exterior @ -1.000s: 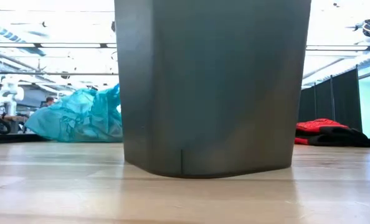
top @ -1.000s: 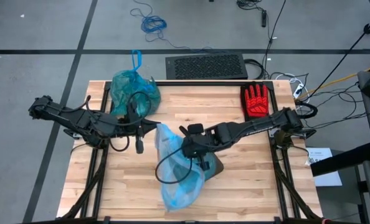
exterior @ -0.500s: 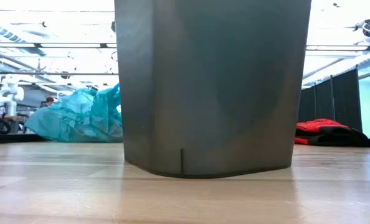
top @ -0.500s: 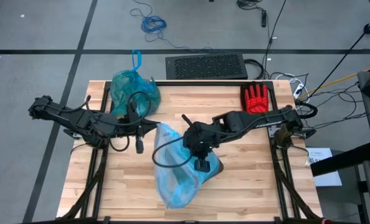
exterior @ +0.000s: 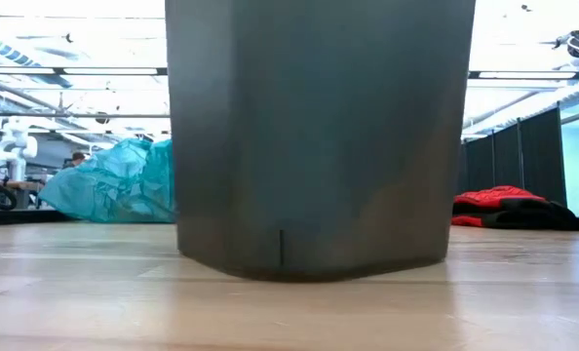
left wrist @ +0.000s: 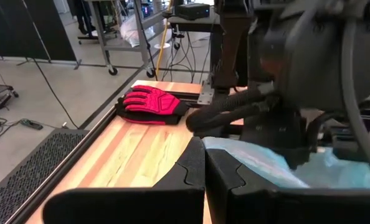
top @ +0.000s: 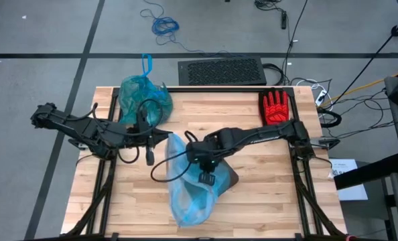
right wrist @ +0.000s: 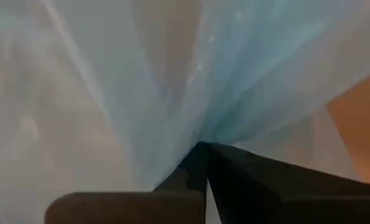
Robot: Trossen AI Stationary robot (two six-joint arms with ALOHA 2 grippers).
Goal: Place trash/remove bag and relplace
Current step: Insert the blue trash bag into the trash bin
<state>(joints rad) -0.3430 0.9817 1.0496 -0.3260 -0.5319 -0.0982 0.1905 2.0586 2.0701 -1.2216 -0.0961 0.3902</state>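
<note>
A pale sky-blue plastic bag (top: 189,194) lies draped over a grey bin (top: 230,179) near the table's middle. The bin (exterior: 319,136) stands upright and fills the low view. My right gripper (top: 206,178) is over the bin, shut on this bag. My left gripper (top: 167,136) is at the bag's far left corner, fingers together. The teal-green bag (top: 140,96), knotted and bulging, rests on the table's far left part (exterior: 114,185). No loose trash shows. My left gripper (left wrist: 205,163) comes level from the table's left and meets the pale blue bag's far corner (top: 173,138). Plastic (left wrist: 260,165) shows just beyond the fingertips, but the fingers hide the pinch itself. My right gripper (right wrist: 202,148) pinches a gathered fold of the pale blue bag (right wrist: 194,134) between both fingertips, from above over the bin. The plastic fans out taut from the pinch.
A red glove (top: 275,107) lies at the table's far right, also in the low view (exterior: 504,200) and the left wrist view (left wrist: 151,99). A black mat (top: 221,70) sits on the floor beyond the far edge. Bare wood shows at the near left and near right.
My right gripper has turned almost in place, still shut on the pale blue bag, gathering the plastic over the bin. The bin has slid a little toward the left. My left arm has kept still.
</note>
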